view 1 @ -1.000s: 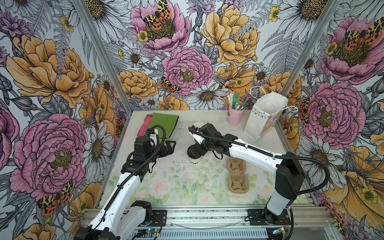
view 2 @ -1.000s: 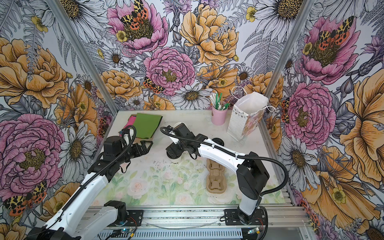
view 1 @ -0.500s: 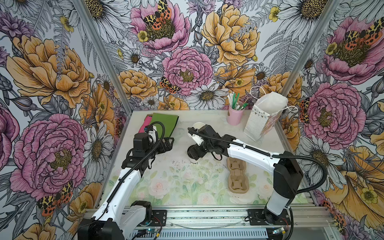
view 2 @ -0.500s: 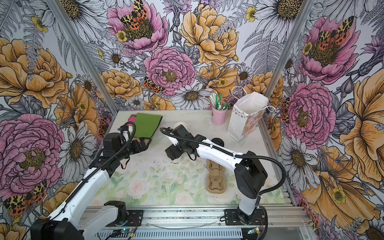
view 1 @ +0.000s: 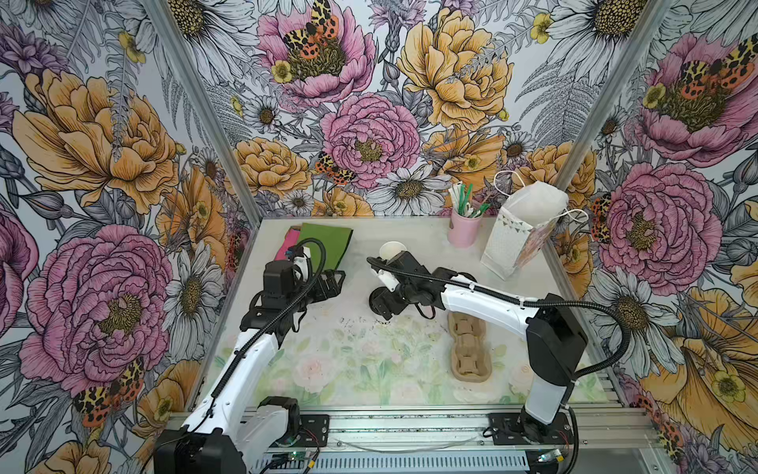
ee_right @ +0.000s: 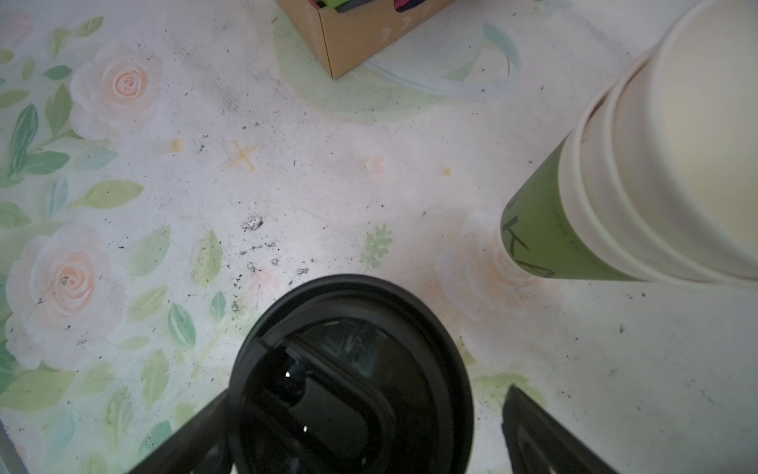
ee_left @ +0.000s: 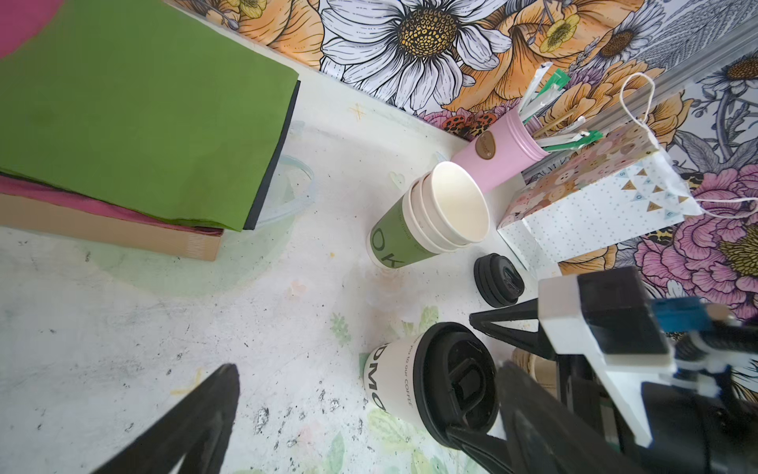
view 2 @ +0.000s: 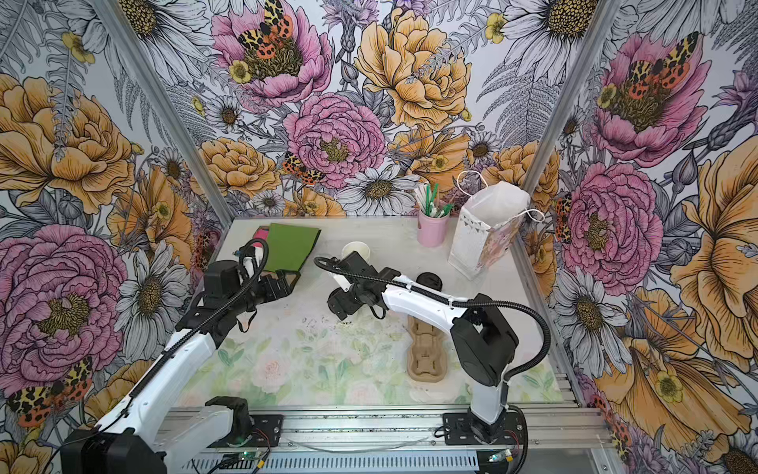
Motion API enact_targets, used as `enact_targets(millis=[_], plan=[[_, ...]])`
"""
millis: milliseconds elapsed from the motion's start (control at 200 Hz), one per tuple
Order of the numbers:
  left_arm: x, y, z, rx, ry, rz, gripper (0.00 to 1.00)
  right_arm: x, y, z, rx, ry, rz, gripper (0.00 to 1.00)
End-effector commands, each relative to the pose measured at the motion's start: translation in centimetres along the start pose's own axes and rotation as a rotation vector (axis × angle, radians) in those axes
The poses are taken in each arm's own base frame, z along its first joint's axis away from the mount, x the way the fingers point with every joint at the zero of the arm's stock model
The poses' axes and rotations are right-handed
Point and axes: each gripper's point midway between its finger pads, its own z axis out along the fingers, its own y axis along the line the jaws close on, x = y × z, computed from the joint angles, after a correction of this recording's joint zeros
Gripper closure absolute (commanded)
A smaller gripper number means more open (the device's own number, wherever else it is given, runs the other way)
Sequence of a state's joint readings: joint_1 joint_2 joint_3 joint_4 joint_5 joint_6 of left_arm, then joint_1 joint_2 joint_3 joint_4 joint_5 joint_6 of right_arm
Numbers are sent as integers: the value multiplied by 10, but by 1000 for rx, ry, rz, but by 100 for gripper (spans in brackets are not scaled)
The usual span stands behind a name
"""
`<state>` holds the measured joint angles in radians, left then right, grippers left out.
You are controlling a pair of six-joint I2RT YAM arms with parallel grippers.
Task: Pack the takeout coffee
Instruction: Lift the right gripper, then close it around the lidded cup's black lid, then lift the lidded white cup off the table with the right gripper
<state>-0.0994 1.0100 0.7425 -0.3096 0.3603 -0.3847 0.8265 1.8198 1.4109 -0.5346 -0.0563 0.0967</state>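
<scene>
Floral tabletop (view 1: 348, 369). Your right end effector (ee_right: 365, 402) straddles the takeout coffee (ee_left: 393, 381), released, wide enough to clear its lid (ee_left: 455, 381); left end effector (view 1: 333, 283) released, empty, nearby.

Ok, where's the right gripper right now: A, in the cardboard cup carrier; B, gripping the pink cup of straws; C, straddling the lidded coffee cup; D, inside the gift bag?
C: the right gripper has open jaws either side of the takeout coffee, its black sip lid between them in the right wrist view.

The takeout coffee (ee_left: 393, 381) is matt paper under a glossy black plastic lid (ee_right: 348, 369), on a scuffed tabletop (ee_right: 287, 184).
</scene>
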Motion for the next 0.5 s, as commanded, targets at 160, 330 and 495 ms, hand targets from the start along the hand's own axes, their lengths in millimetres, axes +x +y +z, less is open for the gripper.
enact_targets(millis=[160,330,495], plan=[[-9,-5,-3,22,-22,20,1,-6,2,8,6,10,5,0],[-8,-5,-3,23,-20,17,1,-17,1,-4,10,-28,6,1],[-9,-6,-3,27,-23,17,1,-25,4,-19,1,-62,6,1]])
